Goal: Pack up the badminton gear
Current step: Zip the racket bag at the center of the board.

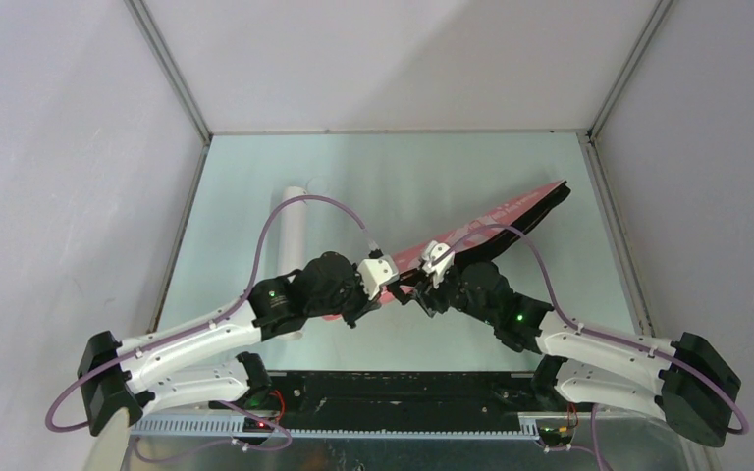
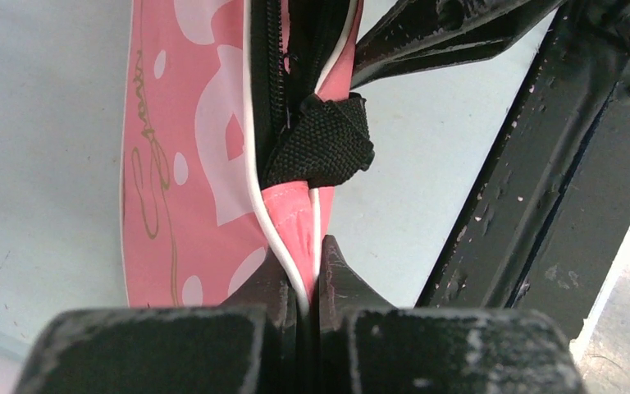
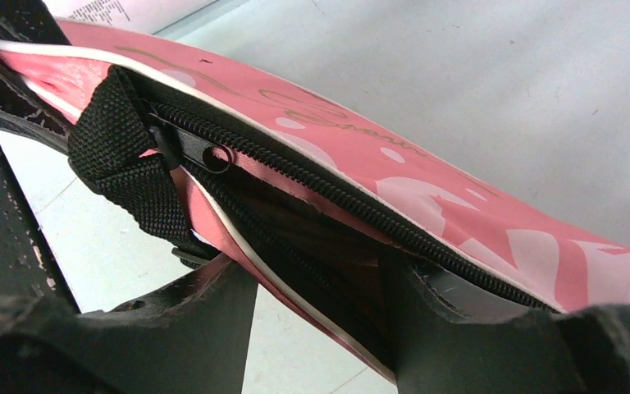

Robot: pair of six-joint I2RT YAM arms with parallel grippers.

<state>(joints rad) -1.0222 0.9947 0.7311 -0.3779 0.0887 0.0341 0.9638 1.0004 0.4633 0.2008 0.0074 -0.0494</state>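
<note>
Left wrist: left tool (image 2: 308, 283) clamped on pink fabric racket bag (image 2: 205, 164) end, anchoring it; right tool (image 3: 320, 275) apart astride its lower edge, prob. widening opening.

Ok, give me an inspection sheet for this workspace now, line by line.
Surface: pale green table, matte.
Job's things: pink racket bag tilted on edge between the arms, zip partly open; white tube lying left of it; rackets and shuttlecocks not seen.
Clutter: nothing seen.
Grippers: left tool shut on the bag's white-piped edge; right tool open, fingers astride the lower flap.
Cables: purple cable looping above each arm.
Surroundings: grey enclosure walls.
</note>
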